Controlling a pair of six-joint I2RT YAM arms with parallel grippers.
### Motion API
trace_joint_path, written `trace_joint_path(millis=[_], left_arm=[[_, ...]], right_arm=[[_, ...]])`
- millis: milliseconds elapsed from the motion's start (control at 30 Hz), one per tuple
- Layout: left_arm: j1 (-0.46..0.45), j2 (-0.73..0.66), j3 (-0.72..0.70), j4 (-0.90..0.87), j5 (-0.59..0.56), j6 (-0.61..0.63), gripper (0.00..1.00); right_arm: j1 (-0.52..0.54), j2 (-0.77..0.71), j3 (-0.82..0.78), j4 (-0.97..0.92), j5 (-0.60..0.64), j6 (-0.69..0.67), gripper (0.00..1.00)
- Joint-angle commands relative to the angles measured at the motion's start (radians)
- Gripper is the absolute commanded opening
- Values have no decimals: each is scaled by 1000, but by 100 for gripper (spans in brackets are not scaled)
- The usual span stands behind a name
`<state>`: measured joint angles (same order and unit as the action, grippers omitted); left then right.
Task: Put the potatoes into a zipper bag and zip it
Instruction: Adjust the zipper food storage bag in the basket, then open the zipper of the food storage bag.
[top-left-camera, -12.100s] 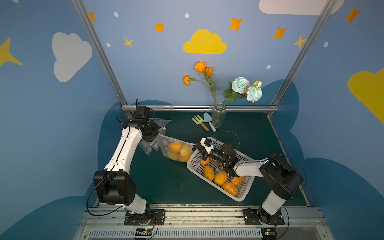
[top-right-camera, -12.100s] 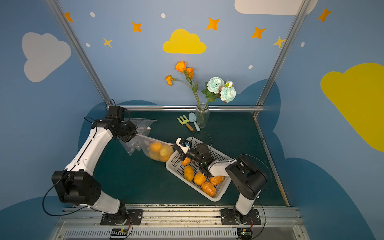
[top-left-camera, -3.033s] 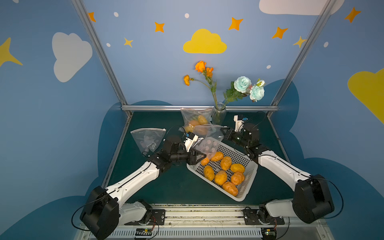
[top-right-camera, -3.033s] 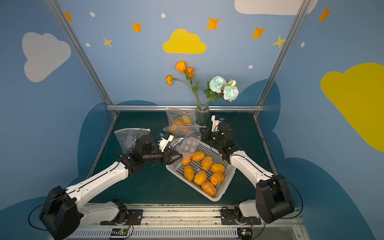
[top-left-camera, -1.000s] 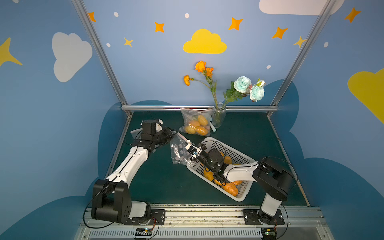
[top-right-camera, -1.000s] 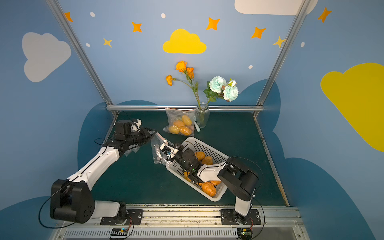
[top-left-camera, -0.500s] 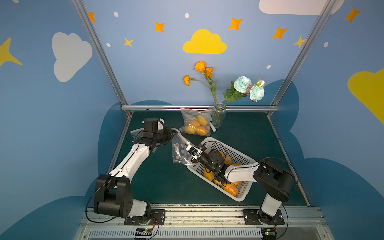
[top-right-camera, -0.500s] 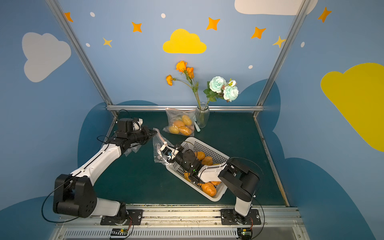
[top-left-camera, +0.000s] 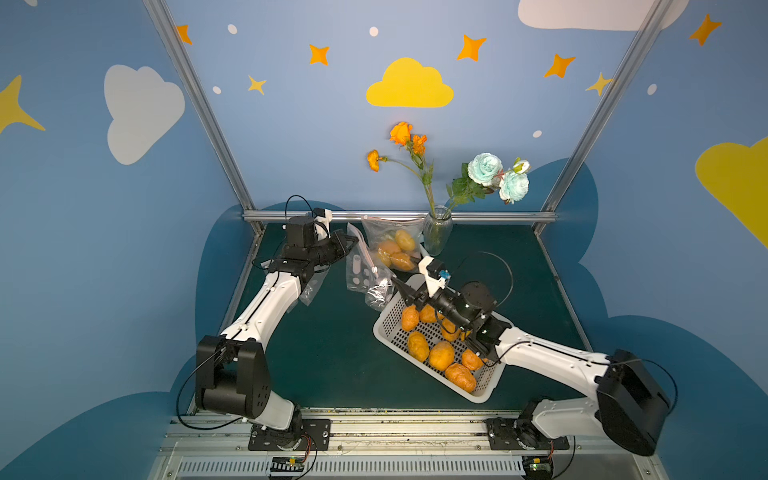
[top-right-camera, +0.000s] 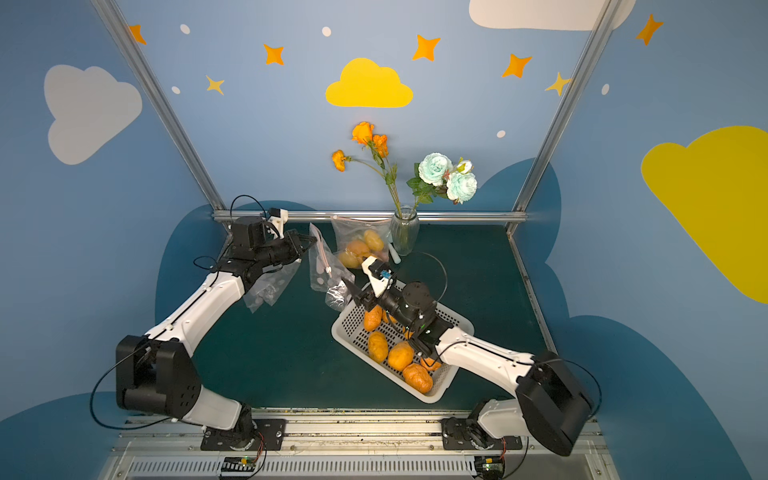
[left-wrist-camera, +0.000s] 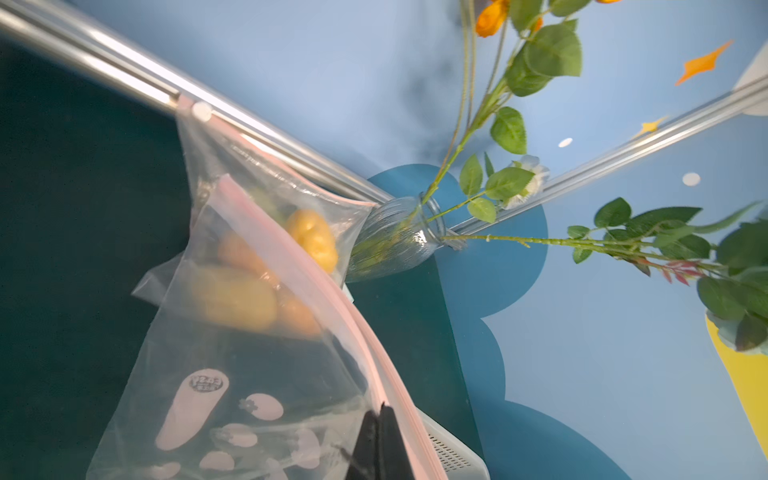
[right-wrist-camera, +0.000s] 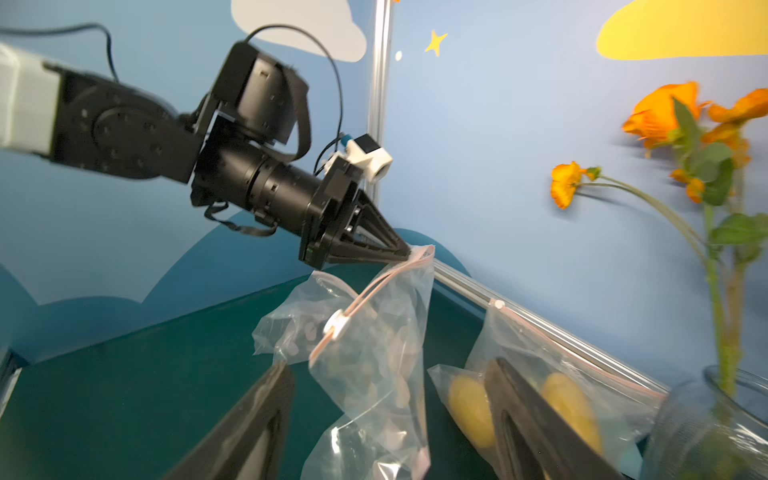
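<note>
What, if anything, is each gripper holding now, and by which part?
Left gripper: the empty zipper bag, by a corner of its pink zip strip. Right gripper: jaws open, nothing held.

Dark green table, metal rail along its back edge. White perforated basket sits right of centre, skewed, w/ loose potatoes inside. At the back, a glass vase stands upright. A zipper bag w/ potatoes is propped just beside it. Crumpled clear bag lies near the left edge. The printed bag hangs, and its lower end possibly touches the table; can't tell.
</note>
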<state>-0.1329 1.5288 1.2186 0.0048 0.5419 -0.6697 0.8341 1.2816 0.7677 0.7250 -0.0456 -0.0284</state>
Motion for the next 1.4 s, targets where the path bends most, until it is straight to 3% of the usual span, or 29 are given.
trace_joint_path(millis=[0,167,300,433,600,767,833,967,1100,1367], left_arm=[[-49,28,-13,89,99,175,2],[-146,14,-134,212,34,332,2],[-160,-11,-196,280,13,379,2],[-146,-69,-211,260,-292,385,2],[-110,-97,-247,301,-240,395,2],[-111,-86,-231,302,-385,403,2],[-113,-80,-219,299,-367,416,2],[-147,-62,-225,316,-208,443,2],[-200,-81,-278,334,-238,430,2],[-223,-119,-392,404,-201,330,2]], right_arm=[[-46,-35,76,-327,-44,182,77],[-124,4,184,-495,-101,284,75],[-161,119,330,-632,-144,329,71],[-187,233,445,-687,-184,367,64],[-208,310,501,-670,-219,391,63],[-215,362,551,-678,-244,388,61],[-217,371,556,-672,-257,387,61],[-220,374,549,-650,-279,389,61],[-221,386,542,-637,-288,397,61],[-221,447,561,-622,-352,403,57]])
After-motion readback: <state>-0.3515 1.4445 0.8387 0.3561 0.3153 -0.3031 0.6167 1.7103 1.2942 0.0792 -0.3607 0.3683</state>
